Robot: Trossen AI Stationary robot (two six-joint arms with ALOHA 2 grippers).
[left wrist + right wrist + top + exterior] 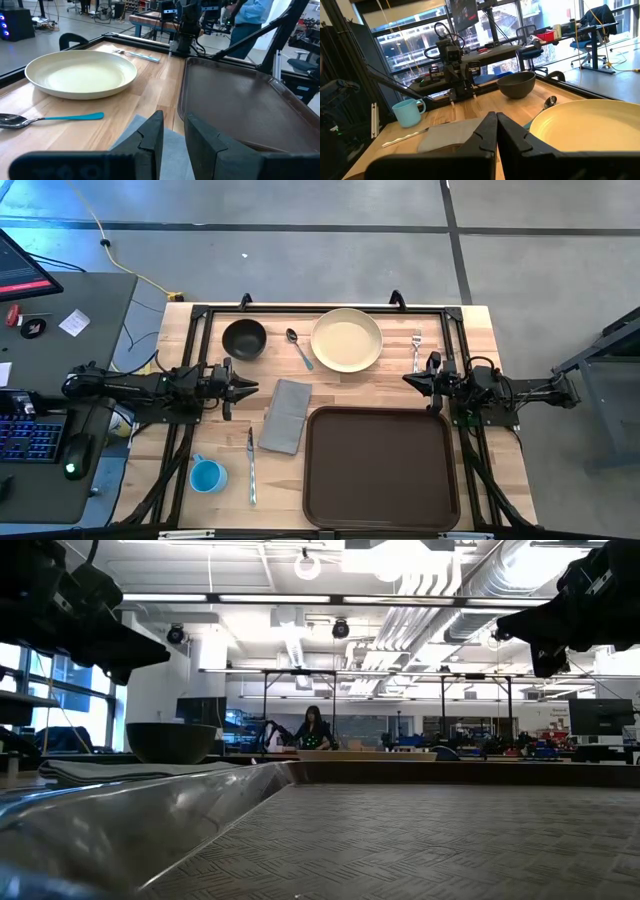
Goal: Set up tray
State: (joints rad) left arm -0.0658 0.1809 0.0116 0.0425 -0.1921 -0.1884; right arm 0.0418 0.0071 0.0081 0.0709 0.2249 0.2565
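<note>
Left gripper (pixel 252 388) is hanging above the table's left half, between the black bowl (pixel 244 338) and the grey napkin (pixel 284 416), fingers a narrow gap apart and gripping nothing. Right gripper (pixel 408 380) is idling above the right side near the fork (pixel 416 340), fingers pressed together, nothing in them.

Outward from there: the spoon (pixel 300 349) and cream plate (pixel 346 339) are sitting at the far edge, the knife (pixel 251 465) and blue mug (pixel 208 476) near the front left. The tray (pixel 380 468) is lying at front centre-right, just beside the napkin, and it's showing bare.

Progress: looking like nothing is loaded yet. All seven place-setting pieces are lying off the tray, so the whole setup is apparently left to do.
</note>
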